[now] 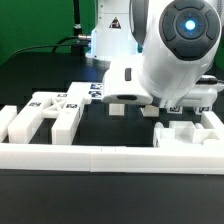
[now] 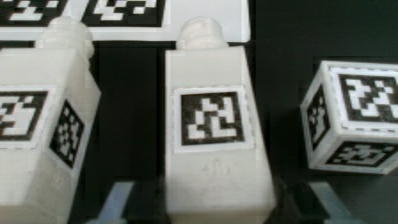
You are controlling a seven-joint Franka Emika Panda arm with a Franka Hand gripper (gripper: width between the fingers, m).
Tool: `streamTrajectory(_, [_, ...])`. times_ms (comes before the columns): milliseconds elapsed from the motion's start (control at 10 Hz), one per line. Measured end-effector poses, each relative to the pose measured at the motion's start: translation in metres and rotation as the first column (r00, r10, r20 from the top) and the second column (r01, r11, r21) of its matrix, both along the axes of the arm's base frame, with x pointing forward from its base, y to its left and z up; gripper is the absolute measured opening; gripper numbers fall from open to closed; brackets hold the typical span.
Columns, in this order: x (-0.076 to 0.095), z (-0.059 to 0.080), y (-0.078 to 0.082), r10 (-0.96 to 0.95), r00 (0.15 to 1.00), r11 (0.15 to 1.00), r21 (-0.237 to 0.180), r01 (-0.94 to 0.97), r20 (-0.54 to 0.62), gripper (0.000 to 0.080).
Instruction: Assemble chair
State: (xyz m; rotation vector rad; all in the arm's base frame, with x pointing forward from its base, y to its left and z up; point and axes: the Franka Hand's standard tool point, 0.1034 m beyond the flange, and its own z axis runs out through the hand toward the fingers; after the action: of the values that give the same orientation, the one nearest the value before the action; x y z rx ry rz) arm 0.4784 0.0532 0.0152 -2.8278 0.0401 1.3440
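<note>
**Chair kit, loose white parts; one leg between my fingers.**

Item: leg, a blocky white plastic bar narrowing to a rounded tip, with one square black-and-white tag on its upper face. It lies on the black table, lengthwise in my gripper. My fingers are partly closed, one on each side of it. Dark gaps show on both sides, but the leg is gripped. A second leg lies just outside one finger, tagged on top and on its side. A tagged block lies outside the other finger. The plain border rail has no tags.
</note>
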Motion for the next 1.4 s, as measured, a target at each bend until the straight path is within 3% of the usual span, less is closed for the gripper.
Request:
streamTrajectory(100, [0.001, 0.004, 0.001, 0.003, 1.0, 1.0, 0.003, -0.003, -0.01, 0.0278])
streamTrajectory(200, [0.022, 0.034, 0.006, 0.018, 1.0, 1.0, 0.021, -0.018, -0.014, 0.0279])
streamTrajectory(300, [0.039, 0.048, 0.009, 0.018, 1.0, 1.0, 0.024, -0.019, 0.025, 0.0279])
streamTrajectory(400, [0.054, 0.072, 0.014, 0.022, 0.998, 0.999, 0.029, -0.024, 0.063, 0.0279])
streamTrajectory(500, [0.058, 0.096, 0.016, 0.028, 0.998, 0.999, 0.034, -0.03, 0.059, 0.0279])
streamTrajectory(700, [0.081, 0.086, 0.019, 0.023, 0.972, 0.999, 0.034, -0.032, 0.235, 0.0279])
streamTrajectory(800, [0.077, 0.09, 0.018, 0.018, 0.96, 0.999, 0.034, -0.029, 0.278, 0.0279])
streamTrajectory(900, [0.086, 0.091, 0.023, 0.012, 0.932, 0.999, 0.033, -0.026, 0.362, 0.0279])
streamTrajectory(1100, [0.12, 0.122, 0.044, 0.037, 0.883, 0.995, 0.063, -0.075, 0.468, 0.0281])
streamTrajectory(1200, [0.15, 0.136, 0.044, 0.062, 0.815, 0.988, 0.081, -0.132, 0.577, 0.0281])
streamTrajectory(1400, [0.167, 0.142, 0.042, 0.063, 0.692, 0.985, 0.068, -0.161, 0.72, 0.0281])
